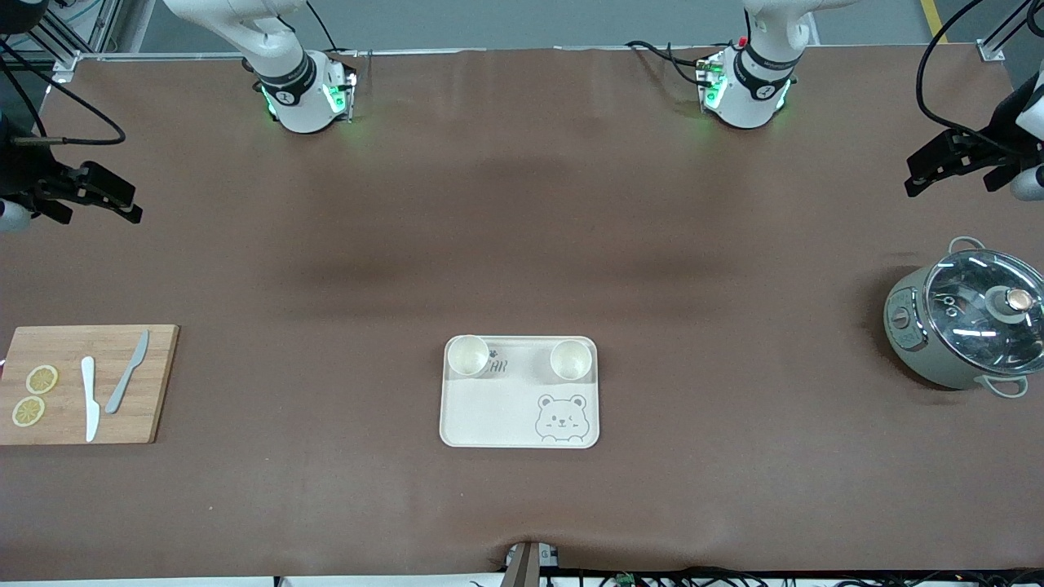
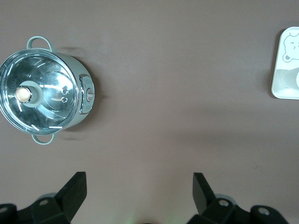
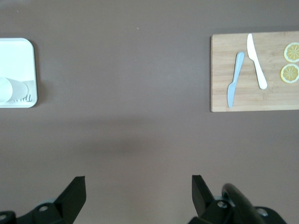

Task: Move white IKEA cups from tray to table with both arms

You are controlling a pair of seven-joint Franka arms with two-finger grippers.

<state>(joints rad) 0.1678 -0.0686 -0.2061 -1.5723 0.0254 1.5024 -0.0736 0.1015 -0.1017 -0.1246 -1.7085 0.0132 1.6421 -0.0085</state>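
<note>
Two white IKEA cups are seen upright on the bear tray (image 1: 489, 408), which lies at the middle of the surface (image 1: 522, 244). One cup (image 1: 467, 355) stands in the tray corner toward the right arm's end; the other cup (image 1: 570, 359) stands near the corner toward the left arm's end. Both stand along the tray edge farther from the front camera, apart from each other, with a printed bear nearer the camera.

Neither cup is between any jaws. The left gripper (image 1: 950, 167) is held over bare surface at the left arm's end, its jaws spread wide and empty. In the left wrist view, the left gripper (image 2: 139, 186) is well apart from the tray. A grey-green pot (image 1: 966, 330) with a glass lid stands near these jaws.

The right gripper (image 1: 90, 191) is held over bare surface at the right arm's end, jaws likewise wide apart and empty, as confirmed in the right wrist view (image 3: 138, 186). A wooden cutting board (image 1: 155, 383) lies near them, bearing a white knife (image 1: 90, 399), a grey knife (image 1: 126, 373) and two lemon slices (image 1: 34, 395).
</note>
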